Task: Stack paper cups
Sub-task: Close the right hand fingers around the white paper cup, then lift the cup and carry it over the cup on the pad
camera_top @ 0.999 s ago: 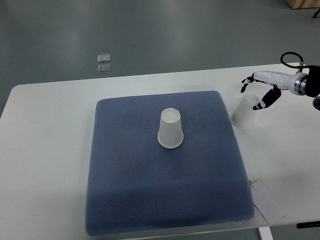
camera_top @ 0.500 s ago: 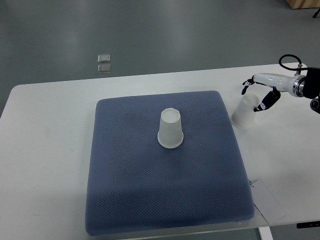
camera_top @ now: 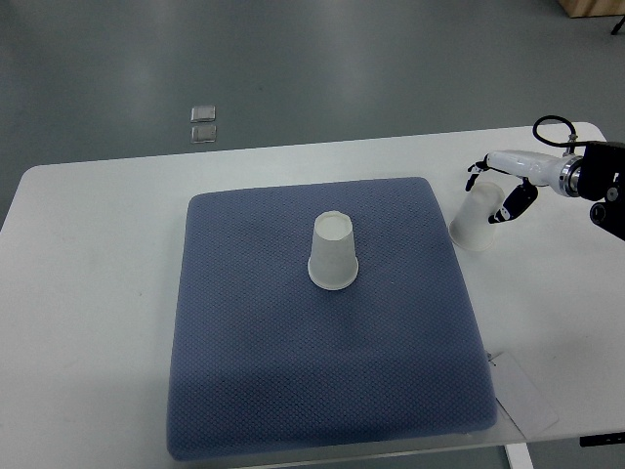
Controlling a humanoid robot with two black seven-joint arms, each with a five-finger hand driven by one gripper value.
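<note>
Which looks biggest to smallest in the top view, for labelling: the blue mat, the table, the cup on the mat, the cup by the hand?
1. Table
2. Blue mat
3. The two cups: the cup on the mat and the cup by the right hand look about alike, so no ranking.

Matt paper cups (camera_top: 333, 252), rough woven cloth mat (camera_top: 322, 391), smooth table (camera_top: 88, 293)

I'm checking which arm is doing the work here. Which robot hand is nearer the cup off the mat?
The right. The right robot hand is at the cup beside the mat, fingers either side of its upper end. The left arm is not in view.
</note>
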